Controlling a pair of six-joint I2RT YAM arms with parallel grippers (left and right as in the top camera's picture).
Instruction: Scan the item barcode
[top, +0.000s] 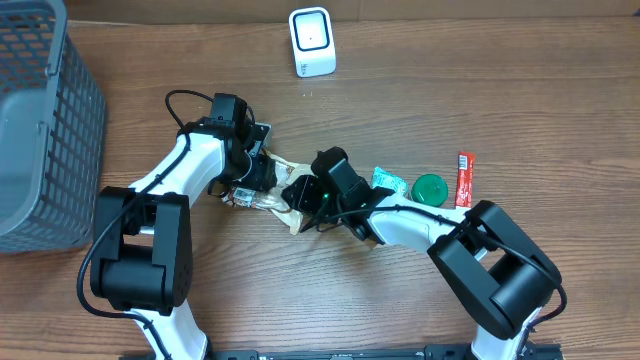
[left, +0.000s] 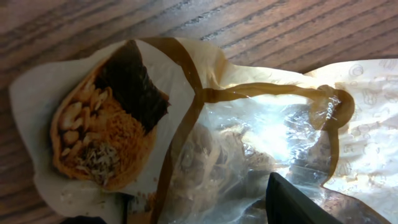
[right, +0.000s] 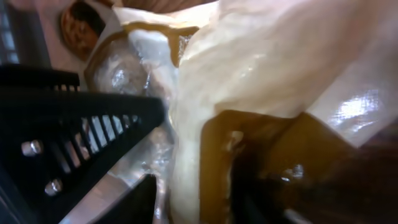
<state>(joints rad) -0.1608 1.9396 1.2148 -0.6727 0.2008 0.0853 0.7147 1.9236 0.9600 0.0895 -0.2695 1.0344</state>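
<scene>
Overhead, the packet (top: 283, 205) lies on the worktop (top: 450, 100) well in front of the scanner (top: 312, 42). The right fingers (right: 74, 109) are closing on its cream edge; the left fingers (left: 289, 205) sit over its other end, grip impossible to tell

A mock shop checkout on a wooden table (top: 520, 90). A white scanner (top: 311, 41) stands at top centre, a grey shopping basket (top: 60, 110) at upper left, a red snack packet (top: 464, 178) at right

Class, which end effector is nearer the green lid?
Right. The right end effector is on the packet, left of the lid; the left end effector is farther left.
</scene>
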